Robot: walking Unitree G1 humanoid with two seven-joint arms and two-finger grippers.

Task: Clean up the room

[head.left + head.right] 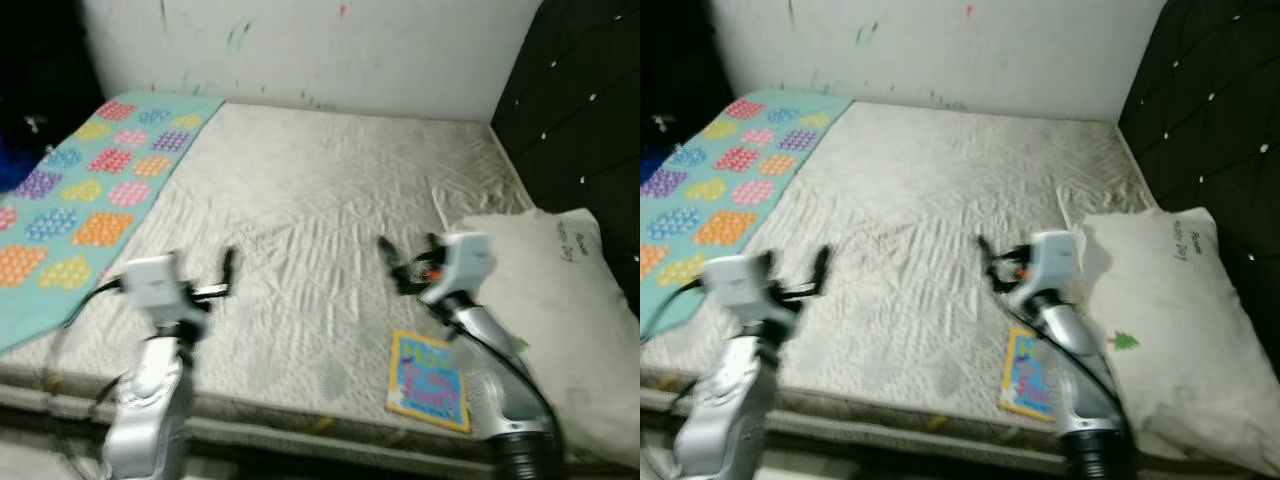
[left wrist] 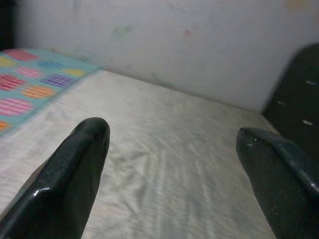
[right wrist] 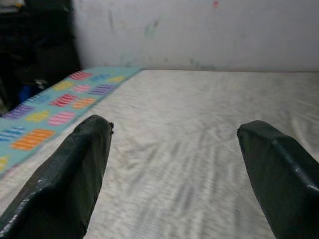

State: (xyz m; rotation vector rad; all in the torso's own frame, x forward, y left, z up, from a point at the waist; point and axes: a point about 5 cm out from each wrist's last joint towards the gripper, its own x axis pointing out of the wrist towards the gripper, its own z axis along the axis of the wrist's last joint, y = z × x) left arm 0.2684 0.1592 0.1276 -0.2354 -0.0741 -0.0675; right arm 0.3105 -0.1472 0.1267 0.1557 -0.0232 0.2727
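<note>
While our left gripper [image 2: 172, 164] and right gripper [image 3: 174, 169] hover spread and empty, the book [image 1: 430, 380], pillow [image 1: 560, 300] and blanket [image 1: 80, 190] lie untidied on the mattress [image 1: 310, 230].

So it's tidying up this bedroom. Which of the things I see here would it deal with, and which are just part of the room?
Likely for the job:
- colourful book lying flat near the mattress's front edge
- white pillow
- patterned blanket
- left gripper and right gripper, both open, holding nothing

Just part of the room:
- bare mattress
- black headboard
- marked wall
</note>
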